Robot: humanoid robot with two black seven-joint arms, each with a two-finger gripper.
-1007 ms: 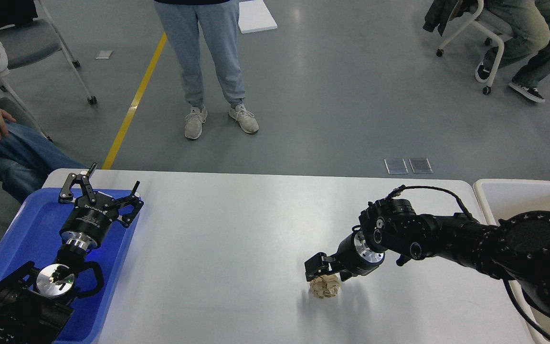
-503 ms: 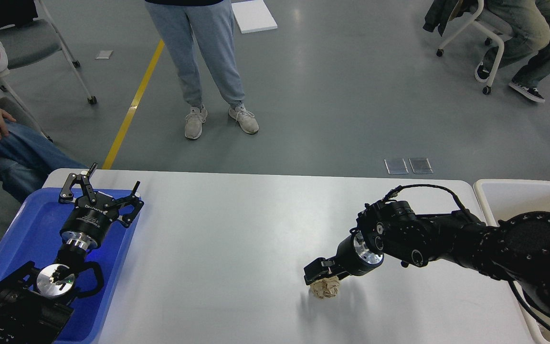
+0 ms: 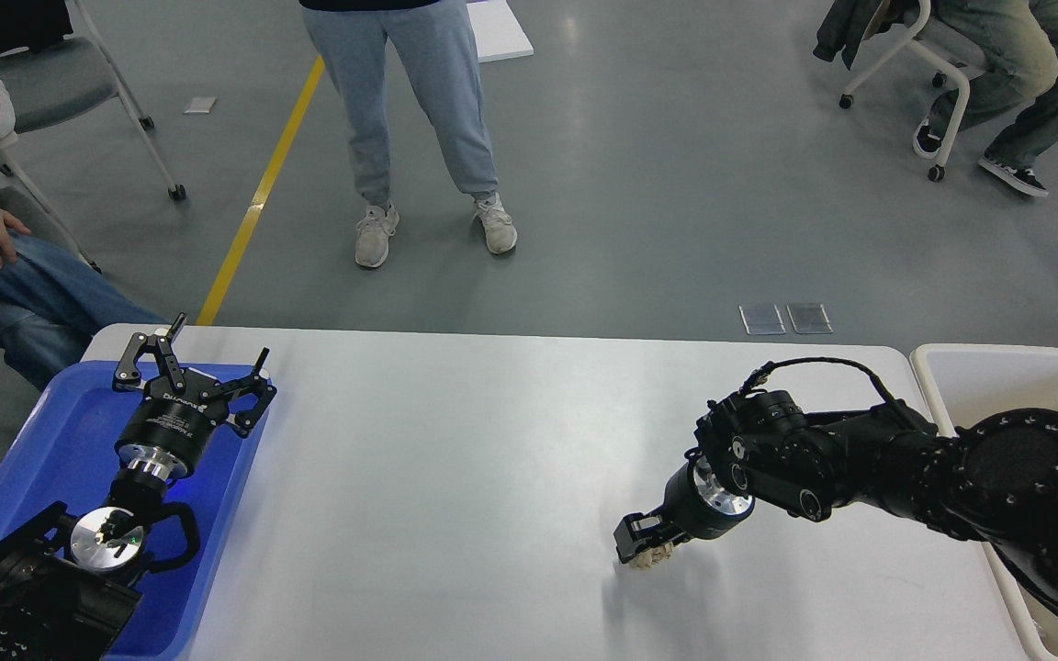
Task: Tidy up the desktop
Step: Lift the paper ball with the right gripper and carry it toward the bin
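Observation:
The white-grey desktop [image 3: 446, 459] fills the lower part of the head view. A crumpled beige paper ball [image 3: 649, 558] lies on it right of centre, mostly hidden under my right gripper [image 3: 639, 549]. That gripper is pressed down onto the ball with its fingers closed around it, low against the tabletop. My left gripper [image 3: 203, 358] is open and empty, held above the far end of the blue tray [image 3: 51, 441] at the table's left.
A beige-white deep bin [image 3: 997, 376] stands at the table's right edge, behind my right arm. A person stands beyond the far table edge, and seated people are at the left and far right.
My right gripper came down and moved a little right over the paper ball, which shifted right with it and is now mostly covered. The left arm has not moved.

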